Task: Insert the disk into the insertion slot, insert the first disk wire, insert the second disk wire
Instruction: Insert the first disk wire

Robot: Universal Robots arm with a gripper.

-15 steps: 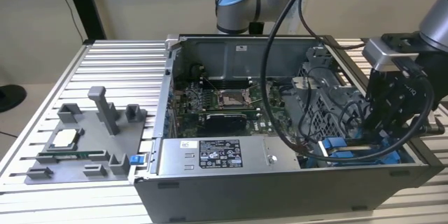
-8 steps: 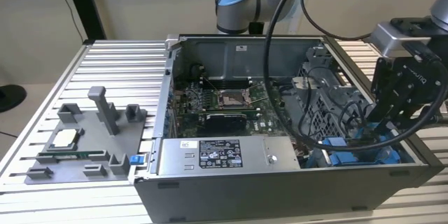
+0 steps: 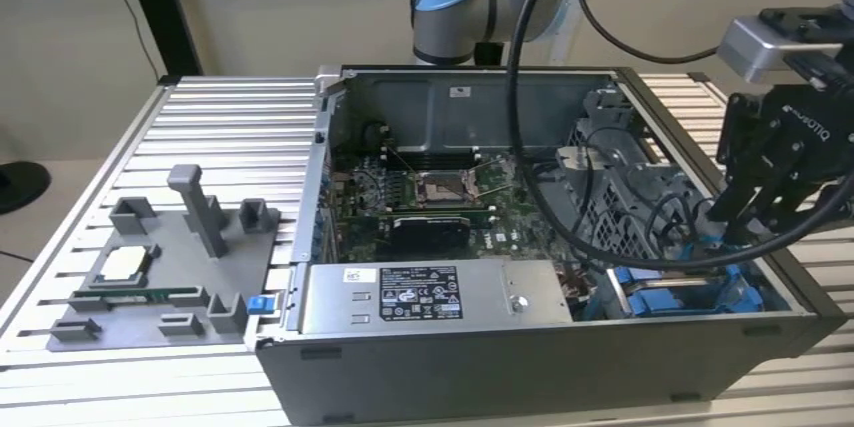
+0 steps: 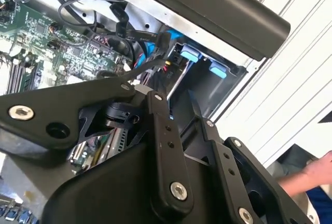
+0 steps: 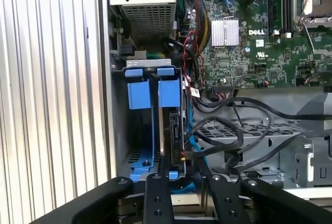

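We are finding the disk (image 5: 175,125) seemingly seated in the slot (image 5: 120,130), wires (image 5: 228,130) pending, and the pincer open.

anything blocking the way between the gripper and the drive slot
Nothing visible does: the gripper sits right at the insertion slot. Loose black cables loop close beside it, on the motherboard side.
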